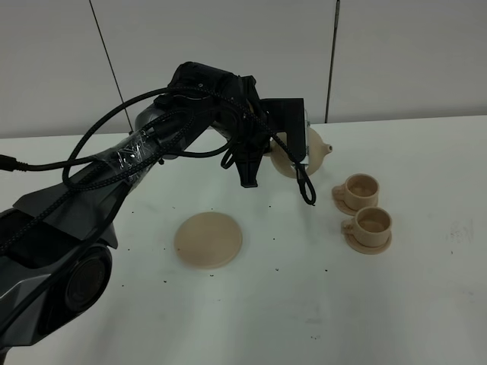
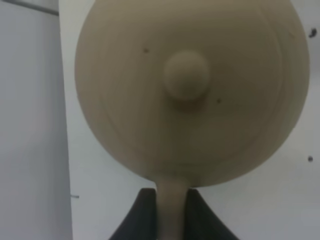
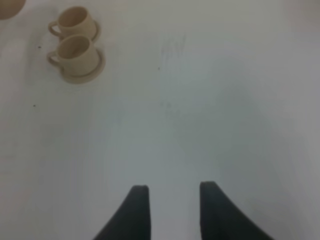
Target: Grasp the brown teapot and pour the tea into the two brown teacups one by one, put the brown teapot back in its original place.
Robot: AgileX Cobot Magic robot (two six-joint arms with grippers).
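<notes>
Teapot (image 2: 192, 117) lid knob (image 2: 186, 75), left-wrist view only

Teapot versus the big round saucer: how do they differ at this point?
The teapot is gripped by its handle in the left gripper, apparently lifted; the big saucer lies flat and bare on the table. The teapot is domed, with a knobbed lid and spout; the big saucer is a plain disc. Both are matte tan.
</notes>
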